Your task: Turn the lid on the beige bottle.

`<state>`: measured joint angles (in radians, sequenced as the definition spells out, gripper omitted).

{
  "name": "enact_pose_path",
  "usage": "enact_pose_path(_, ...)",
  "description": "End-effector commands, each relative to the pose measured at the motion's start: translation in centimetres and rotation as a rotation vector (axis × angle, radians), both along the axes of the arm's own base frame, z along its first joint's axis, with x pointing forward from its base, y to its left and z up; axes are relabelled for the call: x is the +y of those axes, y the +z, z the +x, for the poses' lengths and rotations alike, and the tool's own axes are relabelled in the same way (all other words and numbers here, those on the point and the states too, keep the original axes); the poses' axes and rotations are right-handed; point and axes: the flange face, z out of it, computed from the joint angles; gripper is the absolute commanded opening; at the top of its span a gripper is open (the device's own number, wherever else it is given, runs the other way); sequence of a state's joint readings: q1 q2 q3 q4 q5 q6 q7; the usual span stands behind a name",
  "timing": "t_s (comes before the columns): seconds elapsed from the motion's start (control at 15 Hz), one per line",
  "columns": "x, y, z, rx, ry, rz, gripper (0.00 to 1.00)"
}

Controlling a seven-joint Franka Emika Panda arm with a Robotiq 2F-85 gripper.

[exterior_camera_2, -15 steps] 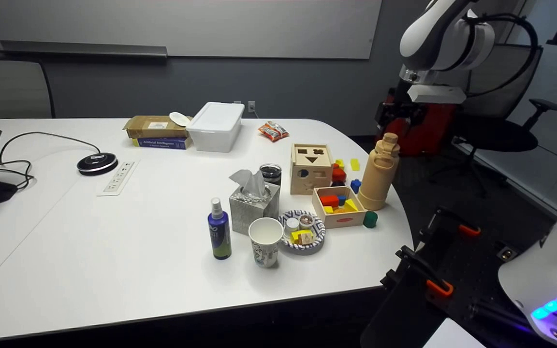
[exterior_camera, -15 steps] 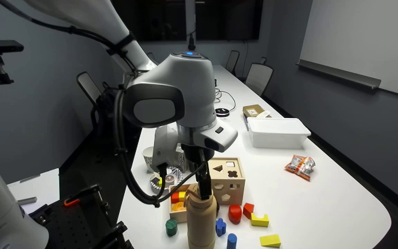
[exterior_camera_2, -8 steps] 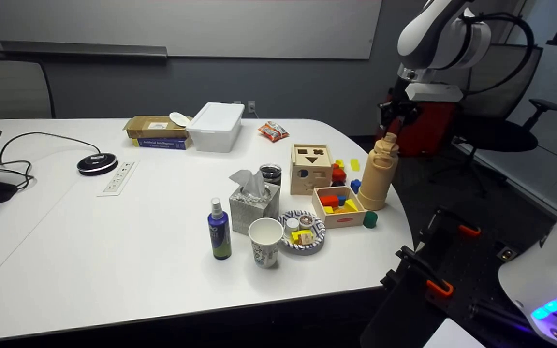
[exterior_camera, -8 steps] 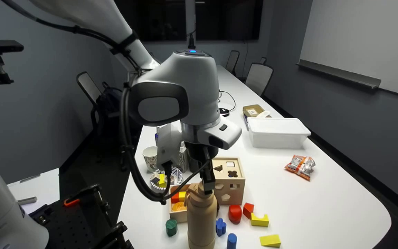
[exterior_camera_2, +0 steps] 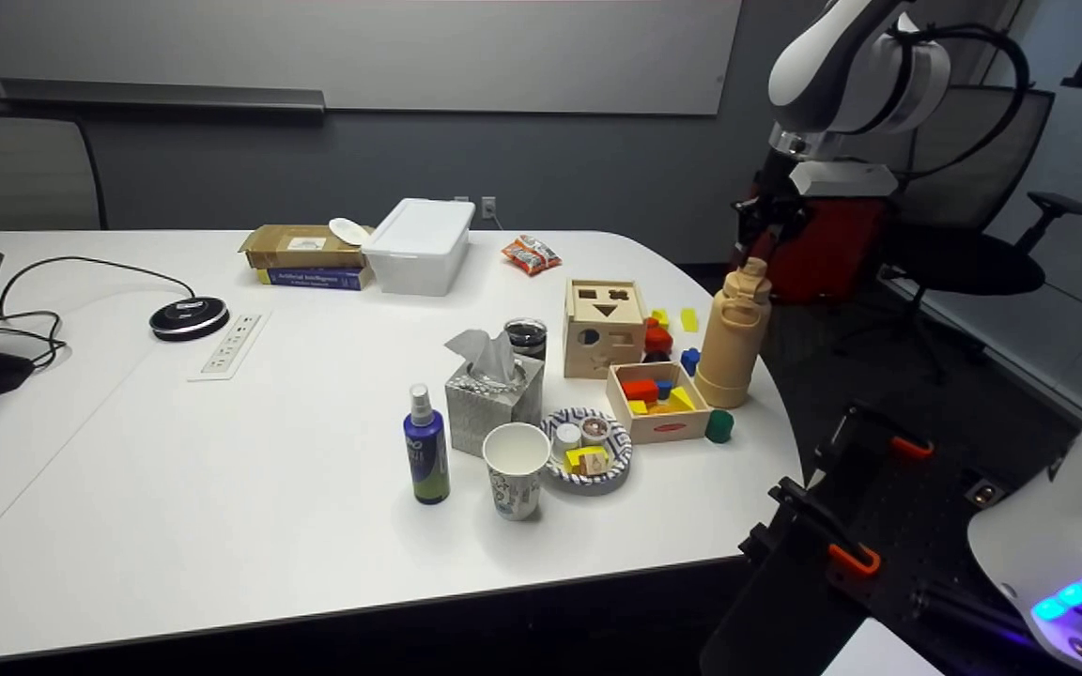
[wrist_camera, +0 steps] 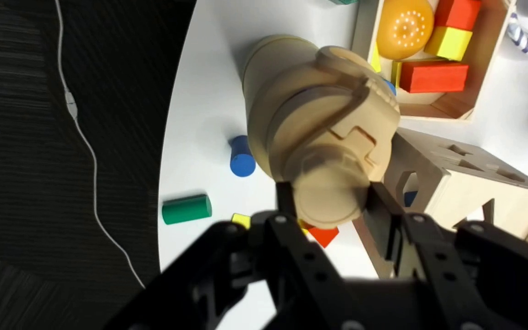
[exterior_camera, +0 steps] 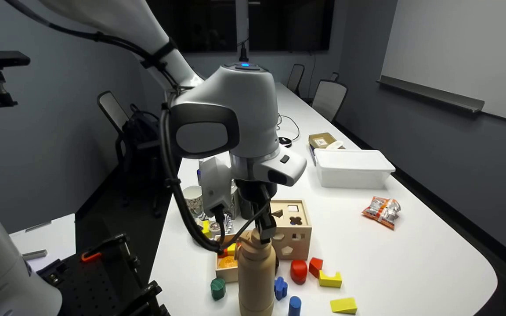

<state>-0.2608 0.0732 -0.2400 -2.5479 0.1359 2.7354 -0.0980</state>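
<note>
While wrist view had the tall beige cylindrical bottle (wrist_camera: 287, 101) on the white table (wrist_camera: 204, 91), the gripper (wrist_camera: 331, 195) sat narrow on its round tan plastic-looking lid (wrist_camera: 330, 201), apparently pinching both sides; pale wooden cube box (wrist_camera: 465, 188) sat right. Grasp step looked done; next called for wrist twist, bottle steady.

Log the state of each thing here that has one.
Beige bottle: upright
Lid: on the bottle; tightness unclear
Gripper: closed on the lid
White storage bin: covered
Spray bottle: upright
Paper cup: upright, open
Tissue box: open, tissue sticking out
Block tray: uncovered, holding blocks
Snack packet: lying flat; seal unclear
Base lights: lit blue
</note>
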Motion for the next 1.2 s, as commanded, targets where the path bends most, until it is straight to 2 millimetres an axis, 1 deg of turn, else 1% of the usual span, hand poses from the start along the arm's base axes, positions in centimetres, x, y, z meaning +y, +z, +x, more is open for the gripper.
enact_pose_path(0.0, 0.6, 0.0, 0.6, -0.011, 0.116, 0.009, 0.17)
enact_pose_path(0.47, 1.4, 0.3, 0.8, -0.031, 0.425, 0.028, 0.17)
enact_pose_path(0.8, 0.9, 0.3, 0.3, -0.031, 0.592, 0.036, 0.17)
enact_pose_path(1.13, 0.3, 0.3, 0.1, -0.011, 0.715, 0.045, 0.17)
